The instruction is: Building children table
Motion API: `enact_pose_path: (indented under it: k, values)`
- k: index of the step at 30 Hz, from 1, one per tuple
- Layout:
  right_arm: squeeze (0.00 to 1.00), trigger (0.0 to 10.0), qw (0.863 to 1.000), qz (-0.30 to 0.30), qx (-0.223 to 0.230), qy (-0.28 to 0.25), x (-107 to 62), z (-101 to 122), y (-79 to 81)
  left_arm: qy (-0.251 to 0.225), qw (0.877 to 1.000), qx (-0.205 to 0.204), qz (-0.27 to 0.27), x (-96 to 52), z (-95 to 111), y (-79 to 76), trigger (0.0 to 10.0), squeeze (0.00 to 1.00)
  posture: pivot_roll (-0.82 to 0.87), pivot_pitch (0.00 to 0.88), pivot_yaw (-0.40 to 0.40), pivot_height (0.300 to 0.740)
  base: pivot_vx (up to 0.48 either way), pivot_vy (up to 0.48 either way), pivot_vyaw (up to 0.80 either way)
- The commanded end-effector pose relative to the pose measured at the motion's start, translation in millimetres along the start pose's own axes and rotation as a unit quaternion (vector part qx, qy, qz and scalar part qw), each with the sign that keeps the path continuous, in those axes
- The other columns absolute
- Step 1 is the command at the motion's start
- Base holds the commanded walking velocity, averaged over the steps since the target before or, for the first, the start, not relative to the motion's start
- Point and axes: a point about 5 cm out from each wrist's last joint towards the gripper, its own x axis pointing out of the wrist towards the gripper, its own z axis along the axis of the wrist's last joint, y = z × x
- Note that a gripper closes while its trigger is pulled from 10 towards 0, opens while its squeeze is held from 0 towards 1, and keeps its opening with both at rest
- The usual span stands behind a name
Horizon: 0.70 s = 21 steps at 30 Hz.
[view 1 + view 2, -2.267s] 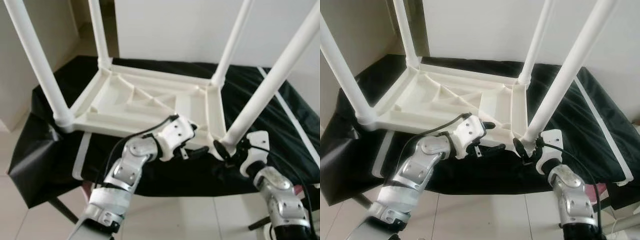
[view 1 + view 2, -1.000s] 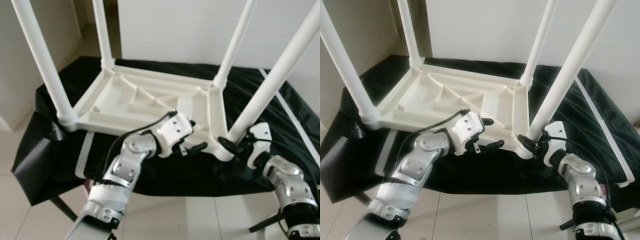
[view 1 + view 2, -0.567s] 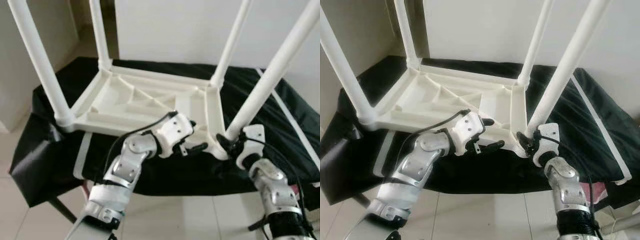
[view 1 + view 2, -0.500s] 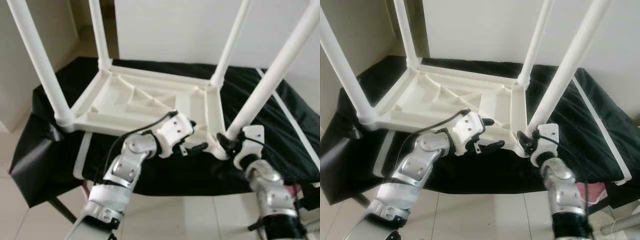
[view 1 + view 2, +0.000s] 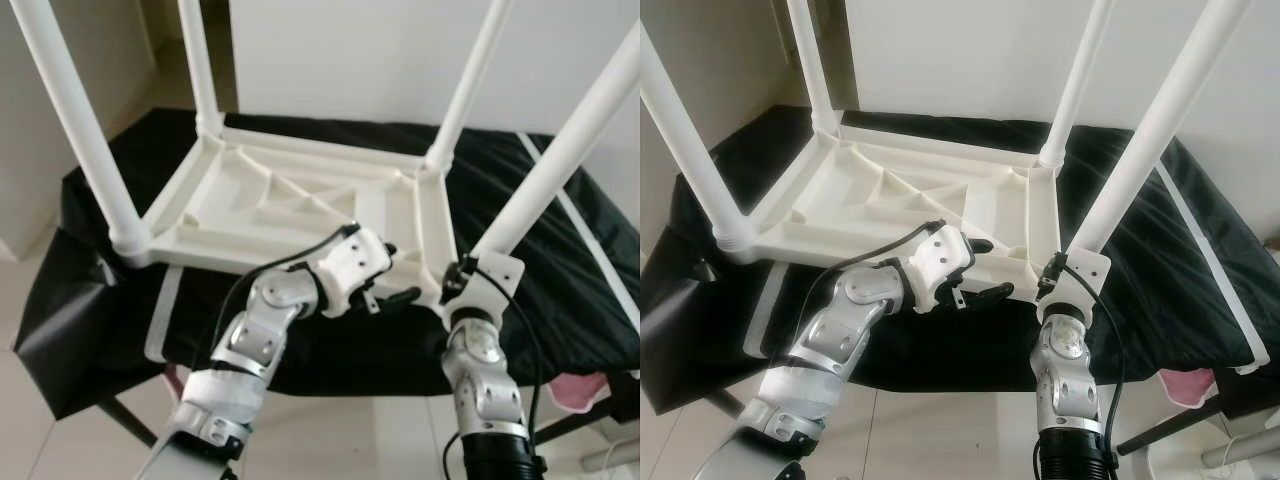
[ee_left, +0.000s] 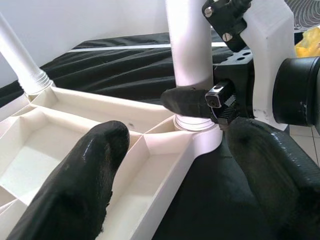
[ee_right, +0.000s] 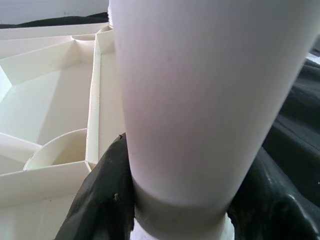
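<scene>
Right wrist view shows right tool (image 7: 177,200) clamped on table leg (image 7: 200,100); left tool (image 6: 180,165) seemingly apart.

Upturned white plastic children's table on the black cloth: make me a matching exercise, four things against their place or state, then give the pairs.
Things:
1. upturned white plastic tabletop
2. white plastic leg at the near right corner
3. left gripper
4. pink cloth

Places or states:
A. clasped low down by the right gripper
B. fingers open, set across the tabletop's near rim
C. lying ribbed side up on the black cloth
D. low at the right, beyond the black cloth's edge

Pairs: 1-C, 2-A, 3-B, 4-D
</scene>
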Motion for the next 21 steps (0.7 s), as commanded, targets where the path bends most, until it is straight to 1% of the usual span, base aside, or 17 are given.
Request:
enact_pose_path:
  k: [1, 7, 12, 13, 14, 15, 17, 21]
  values:
    - [0.0, 10.0, 0.998, -0.016, -0.006, 0.053, -2.3, -19.5, -8.7, 0.007, 0.999, 0.002, 0.053, 2.3, -3.0, 2.9, 10.0, 0.0, -0.06, 0.03, -0.042, 0.74, 0.0, 0.0, 0.0]
    - [0.0, 10.0, 0.998, -0.035, -0.011, 0.056, -3.3, -18.0, -10.3, 0.009, 0.998, 0.005, 0.057, 1.3, -3.4, 4.6, 10.0, 0.0, -0.06, 0.032, -0.045, 0.74, 0.0, 0.0, 0.0]
    - [0.0, 10.0, 0.998, -0.033, -0.014, 0.048, -3.8, -15.8, -9.6, 0.01, 0.998, 0.007, 0.058, 0.8, -4.2, 2.9, 10.0, 0.0, -0.06, 0.033, -0.047, 0.74, 0.0, 0.0, 0.0]
    - [0.81, 10.0, 0.999, -0.031, -0.013, 0.041, -3.5, -13.6, -10.4, 0.01, 0.998, 0.007, 0.059, 0.9, -4.3, 2.8, 10.0, 0.0, -0.05, 0.032, -0.05, 0.74, 0.0, 0.0, 0.0]
    - [0.81, 10.0, 0.999, -0.031, -0.013, 0.041, -3.5, -13.6, -10.4, 0.01, 0.998, 0.007, 0.059, 0.9, -4.3, 2.8, 10.0, 0.0, -0.05, 0.032, -0.05, 0.74, 0.0, 0.0, 0.0]
    - [1.0, 10.0, 0.999, -0.021, -0.008, 0.035, -3.3, -10.7, -10.2, 0.01, 0.998, 0.007, 0.06, 0.7, -4.3, 2.9, 10.0, 0.0, -0.06, 0.032, -0.051, 0.74, 0.0, 0.0, 0.0]
    - [1.0, 10.0, 0.999, -0.021, -0.008, 0.035, -3.3, -10.7, -10.2, 0.01, 0.998, 0.007, 0.06, 0.7, -4.3, 2.9, 10.0, 0.0, -0.06, 0.032, -0.051, 0.74, 0.0, 0.0, 0.0]
    - [1.0, 10.0, 1.0, 0.002, -0.008, 0.015, -3.3, -3.6, -12.7, 0.011, 0.998, 0.007, 0.06, 0.3, -4.8, 2.5, 10.0, 0.0, -0.06, 0.032, -0.051, 0.74, 0.0, 0.0, 0.0]
